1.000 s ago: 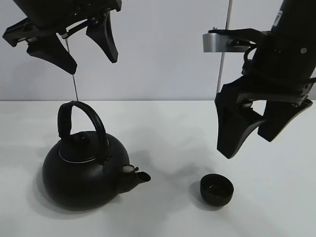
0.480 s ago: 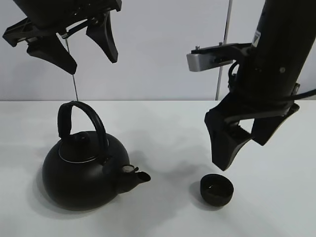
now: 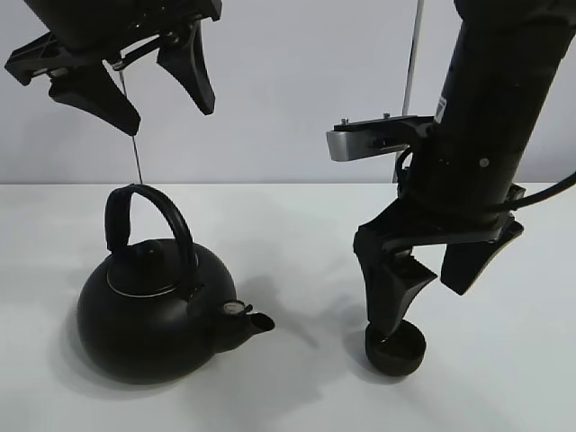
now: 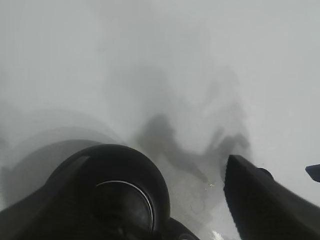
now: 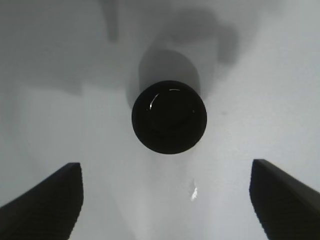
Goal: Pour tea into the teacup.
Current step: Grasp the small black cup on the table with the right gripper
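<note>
The teacup (image 3: 397,353) is a small, low black cup on the white table, right of the kettle's spout. The big black kettle (image 3: 148,315) stands at the left with its arched handle (image 3: 144,211) upright and its spout towards the cup. My right gripper (image 3: 418,309) is open and hangs just above the cup, with its near finger (image 3: 389,292) covering part of the rim. In the right wrist view the cup (image 5: 169,117) lies ahead of the spread fingers (image 5: 46,200). My left gripper (image 3: 169,115) is open, high above the kettle's handle. The left wrist view shows the kettle (image 4: 112,192) from above.
The white table (image 3: 297,234) meets a pale wall behind. A thin vertical rod (image 3: 410,81) stands at the back right and another thin rod (image 3: 136,153) behind the kettle. A small white speck (image 5: 194,191) lies on the table near the cup.
My right gripper has moved down and to the left, from right of the cup to just above it. The left gripper, kettle and cup have not moved.
</note>
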